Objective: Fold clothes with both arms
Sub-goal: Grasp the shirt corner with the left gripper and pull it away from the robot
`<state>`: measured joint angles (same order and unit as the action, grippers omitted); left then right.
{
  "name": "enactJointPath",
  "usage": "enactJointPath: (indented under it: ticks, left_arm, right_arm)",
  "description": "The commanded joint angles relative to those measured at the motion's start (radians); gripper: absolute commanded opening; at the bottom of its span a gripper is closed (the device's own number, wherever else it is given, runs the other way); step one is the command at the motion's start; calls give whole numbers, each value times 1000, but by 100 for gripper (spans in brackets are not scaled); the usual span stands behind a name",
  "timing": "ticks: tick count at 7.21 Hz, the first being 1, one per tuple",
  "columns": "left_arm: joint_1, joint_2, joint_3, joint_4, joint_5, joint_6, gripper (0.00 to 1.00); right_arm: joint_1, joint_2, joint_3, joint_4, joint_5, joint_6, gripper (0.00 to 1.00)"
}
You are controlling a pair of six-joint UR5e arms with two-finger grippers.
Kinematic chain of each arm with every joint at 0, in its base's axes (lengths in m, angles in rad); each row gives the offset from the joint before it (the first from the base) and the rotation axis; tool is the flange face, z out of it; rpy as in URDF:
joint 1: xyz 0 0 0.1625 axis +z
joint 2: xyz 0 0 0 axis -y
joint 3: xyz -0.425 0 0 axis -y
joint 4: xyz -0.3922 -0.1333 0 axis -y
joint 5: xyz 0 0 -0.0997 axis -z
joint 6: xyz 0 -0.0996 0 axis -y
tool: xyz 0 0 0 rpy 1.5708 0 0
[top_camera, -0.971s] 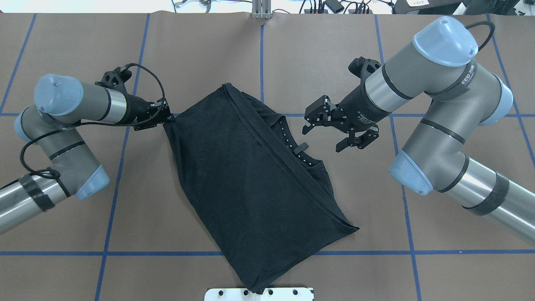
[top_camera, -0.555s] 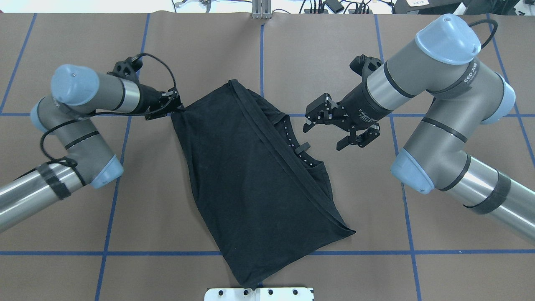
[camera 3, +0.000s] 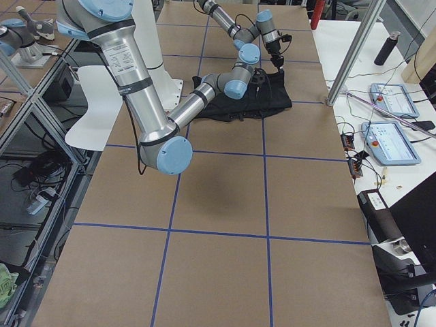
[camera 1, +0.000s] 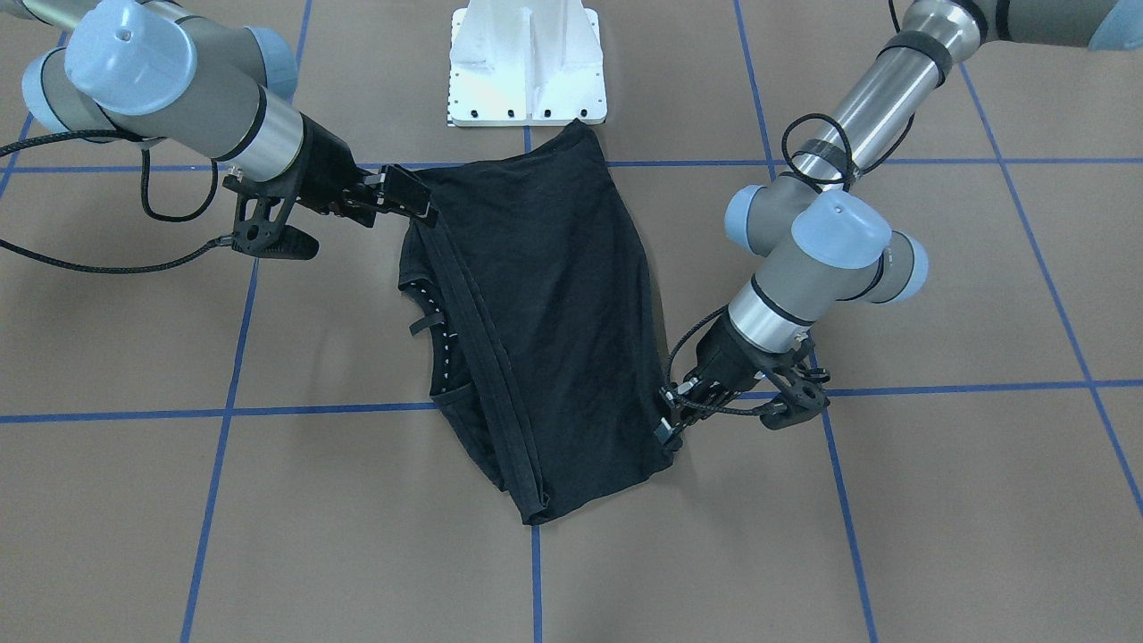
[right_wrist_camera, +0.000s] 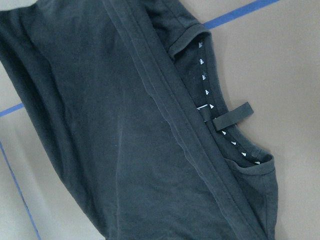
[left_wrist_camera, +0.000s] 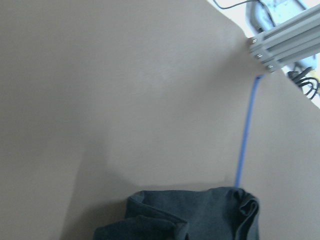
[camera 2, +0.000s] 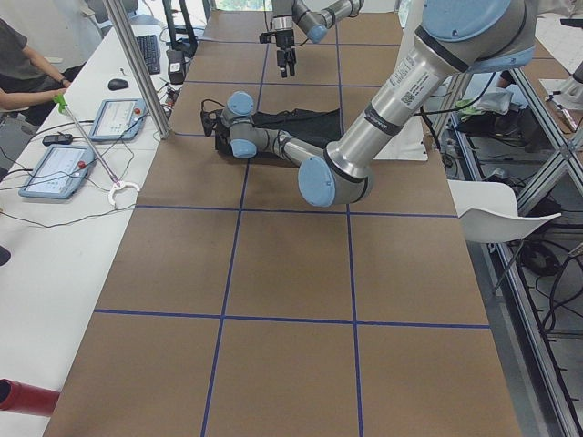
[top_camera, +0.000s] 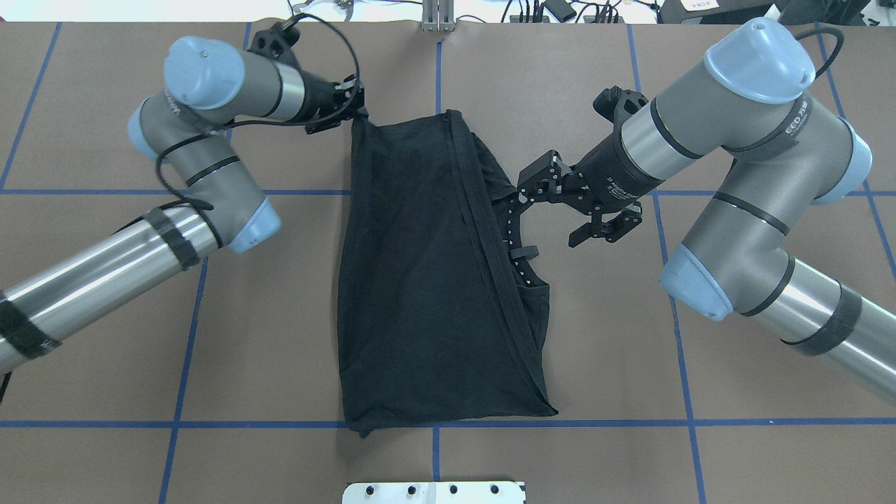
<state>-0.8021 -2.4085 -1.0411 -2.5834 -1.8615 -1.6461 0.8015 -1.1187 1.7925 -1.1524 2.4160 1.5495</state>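
Note:
The black T-shirt (top_camera: pixel 420 280) lies folded lengthwise on the brown table, its collar (top_camera: pixel 514 238) with small white marks showing along the right edge. The logo is hidden. My left gripper (top_camera: pixel 355 115) is shut on the shirt's far left corner, raised above the table; the front-facing view shows it too (camera 1: pixel 666 427). My right gripper (top_camera: pixel 550 217) is open and empty, hovering just beside the collar; it also shows in the front-facing view (camera 1: pixel 406 202). The right wrist view looks down on the shirt (right_wrist_camera: pixel 125 125) and its collar (right_wrist_camera: pixel 210 105).
The white bolted base plate (top_camera: pixel 434 492) sits at the near table edge just below the shirt's hem. Blue tape lines (top_camera: pixel 210 423) grid the table. A metal post (top_camera: pixel 437 14) stands at the far edge. A side bench with tablets (camera 2: pixel 64 164) and an operator lies beyond.
My left gripper has pulled the shirt's corner away from the robot and to the right. The shirt has swung round to lie straighter. My right gripper has stayed in place beside the collar, still open.

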Motion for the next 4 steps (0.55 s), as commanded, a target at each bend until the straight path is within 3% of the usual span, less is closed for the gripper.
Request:
enactJointPath:
  ticks: [1,4]
  left_arm:
    - [-2,-81,85,-4,57,0,0]
    - [-52,-89,143,-12,65,5,0]
  right_arm:
    - [7,-3,1,0,0,3,100]
    - [13,-4,1,0,0,0,100]
